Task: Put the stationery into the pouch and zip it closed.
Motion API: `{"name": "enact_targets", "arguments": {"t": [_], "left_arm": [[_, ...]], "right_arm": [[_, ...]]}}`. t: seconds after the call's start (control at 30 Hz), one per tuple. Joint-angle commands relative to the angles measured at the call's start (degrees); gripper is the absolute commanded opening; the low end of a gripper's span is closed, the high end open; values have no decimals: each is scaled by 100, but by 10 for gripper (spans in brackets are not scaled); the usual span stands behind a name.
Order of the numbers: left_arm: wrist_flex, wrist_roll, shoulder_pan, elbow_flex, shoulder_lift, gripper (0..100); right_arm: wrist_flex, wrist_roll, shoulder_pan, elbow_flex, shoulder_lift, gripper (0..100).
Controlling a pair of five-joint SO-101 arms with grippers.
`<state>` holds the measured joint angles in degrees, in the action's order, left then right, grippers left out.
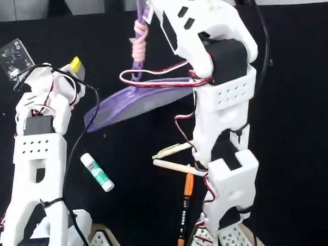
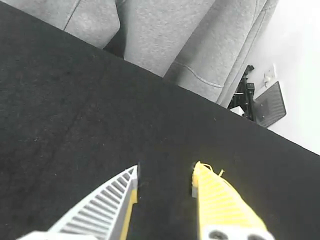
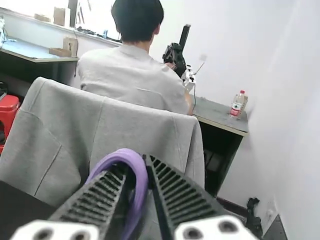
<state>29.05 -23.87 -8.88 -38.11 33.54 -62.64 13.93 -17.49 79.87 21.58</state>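
purple pouch (image 1: 133, 102) hangs under your right gripper (image 3: 137, 170), pinched tight on its strap (image 3: 131, 159), likely to hold it up for filling. your left gripper (image 2: 165, 180) is spread apart, empty; glue stick (image 1: 97, 171) and pens (image 1: 185, 206) lie below.

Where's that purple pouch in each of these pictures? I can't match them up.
High view: pouch spread mid-picture, its strap rising off the top.
Left wrist view: black table beyond the left gripper, jaws open.
Right wrist view: the strap pinched in the right gripper, jaws shut.
Shared landmark: grey chair, in both wrist views.
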Motion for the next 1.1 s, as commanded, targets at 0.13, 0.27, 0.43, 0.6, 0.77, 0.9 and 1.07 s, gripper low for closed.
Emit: {"name": "enact_targets", "arguments": {"t": [0.13, 0.27, 0.43, 0.6, 0.77, 0.9, 1.07], "left_arm": [[0, -53, 13, 391, 26, 180], [-18, -53, 13, 374, 26, 180], [-35, -53, 22, 365, 18, 180], [-18, -35, 180, 356, -18, 180], [9, -9, 418, 233, 18, 184], [123, 299, 435, 277, 18, 184], [571, 325, 708, 514, -44, 184]], "right_arm": [[457, 44, 949, -171, 391, 13], [404, -281, 1398, -145, 699, 12], [185, -1011, 1855, -207, 769, 14], [334, -818, 1890, -145, 963, 15], [457, -800, 1793, -154, 1077, 15], [580, -826, 1758, -154, 1112, 15], [686, -809, 1574, -198, 1130, 15]]}}
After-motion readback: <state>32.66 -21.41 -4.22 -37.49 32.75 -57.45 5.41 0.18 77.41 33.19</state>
